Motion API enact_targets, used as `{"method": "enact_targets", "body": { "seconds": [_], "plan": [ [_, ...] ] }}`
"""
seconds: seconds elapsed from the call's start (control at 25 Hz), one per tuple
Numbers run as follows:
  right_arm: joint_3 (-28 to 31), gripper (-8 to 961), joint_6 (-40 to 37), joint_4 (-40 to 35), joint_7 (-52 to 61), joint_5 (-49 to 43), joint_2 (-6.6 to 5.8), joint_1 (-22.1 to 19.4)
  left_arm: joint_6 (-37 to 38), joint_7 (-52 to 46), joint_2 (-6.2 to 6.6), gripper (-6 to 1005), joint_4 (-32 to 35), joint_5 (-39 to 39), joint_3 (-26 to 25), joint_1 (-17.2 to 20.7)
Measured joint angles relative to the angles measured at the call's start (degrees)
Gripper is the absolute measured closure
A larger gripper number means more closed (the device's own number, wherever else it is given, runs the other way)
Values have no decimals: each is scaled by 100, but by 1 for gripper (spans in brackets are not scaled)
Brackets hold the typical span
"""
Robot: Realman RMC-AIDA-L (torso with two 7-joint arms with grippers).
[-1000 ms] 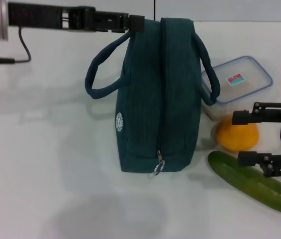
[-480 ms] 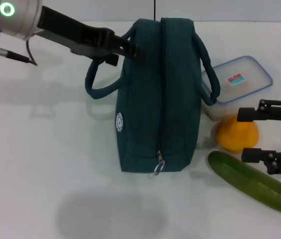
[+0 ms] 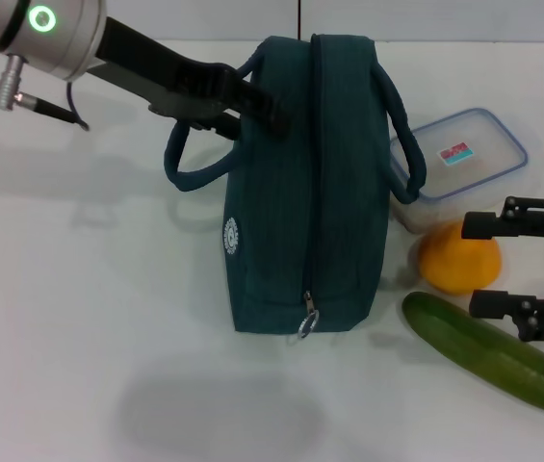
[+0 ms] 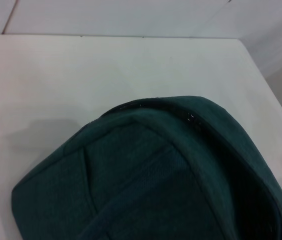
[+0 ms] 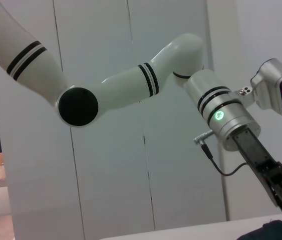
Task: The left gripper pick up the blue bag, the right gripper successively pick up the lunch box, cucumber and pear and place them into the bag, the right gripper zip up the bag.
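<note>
Over the blue bag, left gripper angled down, grip unclear, right gripper open beside pear

The blue bag stands upright mid-worktop, unzipped, its ring pull hanging at the near end and a handle looping out on each side. Beside it lies the lunch box, lid on. Nearer sits the pear, then the cucumber, lying diagonally.
</note>
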Motion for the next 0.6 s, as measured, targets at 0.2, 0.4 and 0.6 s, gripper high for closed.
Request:
{"method": "enact_targets", "body": {
  "seconds": [0.2, 0.4, 0.6],
  "plan": [
    [1, 322, 0, 146, -71, 5, 10, -15, -113, 74, -47, 248, -239, 186, 1, -129],
    [191, 326, -11, 358, -110, 16, 60, -17, -143, 250, -57, 391, -416, 197, -11, -169],
    [553, 329, -116, 625, -113, 89, 102, -17, -177, 370, -65, 522, -412, 108, -51, -143]
  ]
}}
